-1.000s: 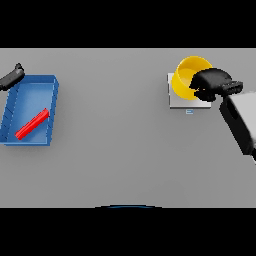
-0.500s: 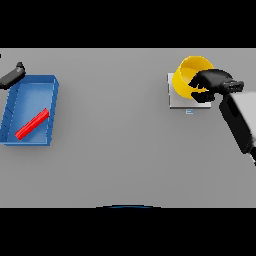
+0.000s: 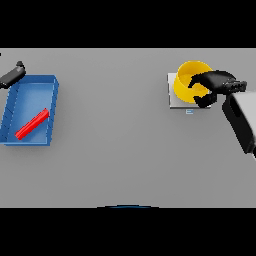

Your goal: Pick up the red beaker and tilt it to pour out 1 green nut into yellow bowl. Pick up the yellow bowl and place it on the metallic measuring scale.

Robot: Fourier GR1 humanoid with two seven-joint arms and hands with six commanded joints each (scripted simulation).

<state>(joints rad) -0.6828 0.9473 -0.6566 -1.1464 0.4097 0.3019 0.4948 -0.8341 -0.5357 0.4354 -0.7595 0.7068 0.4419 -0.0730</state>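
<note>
The yellow bowl (image 3: 189,82) stands upright on the metallic measuring scale (image 3: 172,100) at the table's right. My right hand (image 3: 214,86) is at the bowl's right side, fingers curled over its rim and thumb below, letting go of the wall. The bowl's inside is partly hidden by the fingers, and no green nut shows. The red beaker (image 3: 31,124) lies on its side in the blue tray (image 3: 50,107) at the far left. My left hand (image 3: 13,75) hangs idle just past the tray's back left corner, fingers relaxed and holding nothing.
The scale has a small display tab (image 3: 189,111) at its front edge. The grey table (image 3: 115,140) stretches between the tray and the scale.
The right hand has shifted slightly lower and to the right at the bowl's rim. The bowl has settled level on the scale. The left hand and the beaker have not moved.
</note>
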